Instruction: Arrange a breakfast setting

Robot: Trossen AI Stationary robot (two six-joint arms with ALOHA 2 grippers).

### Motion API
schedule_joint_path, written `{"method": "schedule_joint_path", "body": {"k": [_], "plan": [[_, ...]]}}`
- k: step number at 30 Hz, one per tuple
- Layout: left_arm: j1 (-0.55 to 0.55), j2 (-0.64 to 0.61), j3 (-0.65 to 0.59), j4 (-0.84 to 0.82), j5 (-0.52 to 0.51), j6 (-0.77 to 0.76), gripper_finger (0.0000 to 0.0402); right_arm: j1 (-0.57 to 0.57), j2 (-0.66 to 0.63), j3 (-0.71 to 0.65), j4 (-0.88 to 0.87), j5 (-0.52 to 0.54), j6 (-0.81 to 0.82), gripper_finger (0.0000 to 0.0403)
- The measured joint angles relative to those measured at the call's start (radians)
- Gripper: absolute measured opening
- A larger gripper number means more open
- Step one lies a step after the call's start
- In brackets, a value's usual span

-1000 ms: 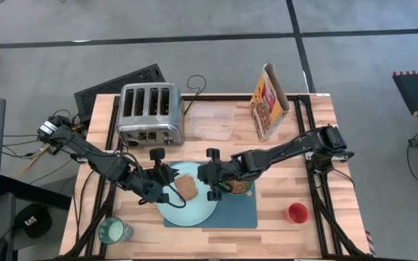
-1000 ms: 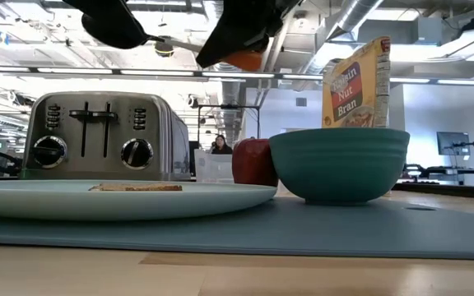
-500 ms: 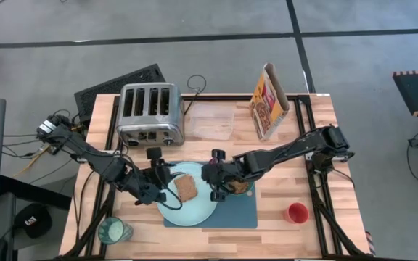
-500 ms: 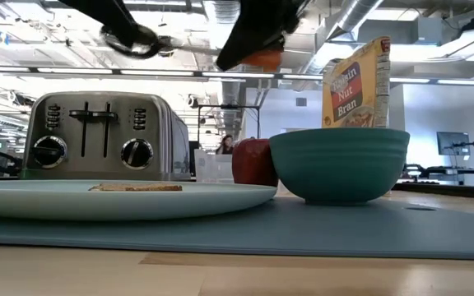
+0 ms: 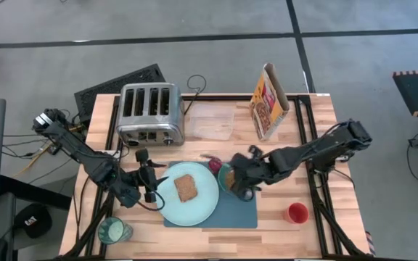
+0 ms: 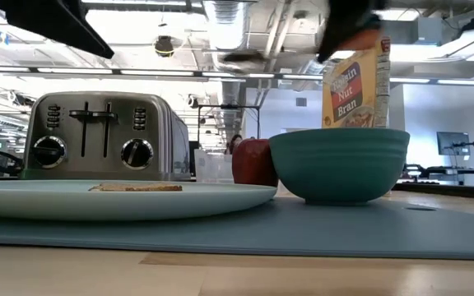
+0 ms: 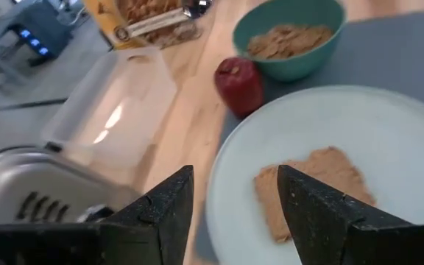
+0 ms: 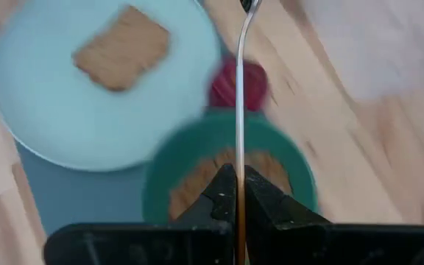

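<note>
Green bowl (image 7: 289, 37) holding cereal, toast (image 5: 186, 188) on plate (image 5: 198, 209), right claw (image 8: 235, 193) pinching spoon (image 8: 240, 88) (left claw (image 7: 234, 193) agape, empty)

Standing on a grey concrete floor (image 5: 194, 54) crossed by dark seam lines, with a black-and-orange hazard-striped mat (image 5: 417, 90) lying off to one side. Showing, across the low view, an open industrial ceiling with exposed ducts (image 6: 237, 20) and pipes, long strip lights (image 6: 138, 74) glowing beneath it, pale walls (image 6: 459, 107) and a monitor on a stand (image 6: 451, 144) at the far side. Sitting far back in the room, a person (image 6: 235, 141), partly hidden.
</note>
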Motion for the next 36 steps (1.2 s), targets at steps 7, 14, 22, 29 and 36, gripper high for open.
{"method": "schedule_joint_path", "body": {"k": [7, 14, 22, 29, 36], "plan": [[0.009, -0.081, -0.116, 0.220, 0.034, 0.100, 0.0183, 0.119, -0.148, -0.120, -0.211, 0.065, 0.492, 0.0029], [0.017, -0.087, -0.144, 0.290, 0.043, 0.144, 0.0183, 0.264, -0.221, -0.204, -0.398, 0.080, 0.944, 0.0029], [0.019, -0.087, -0.144, 0.291, 0.051, 0.146, 0.0183, 0.376, -0.225, -0.263, -0.483, 0.042, 1.252, 0.0029], [0.020, -0.087, -0.144, 0.291, 0.057, 0.141, 0.0183, 0.423, -0.225, -0.342, -0.452, 0.007, 1.414, 0.0029], [0.020, -0.086, -0.144, 0.290, 0.058, 0.145, 0.0183, 0.401, -0.225, -0.453, -0.245, -0.002, 1.422, 0.0029]]}}
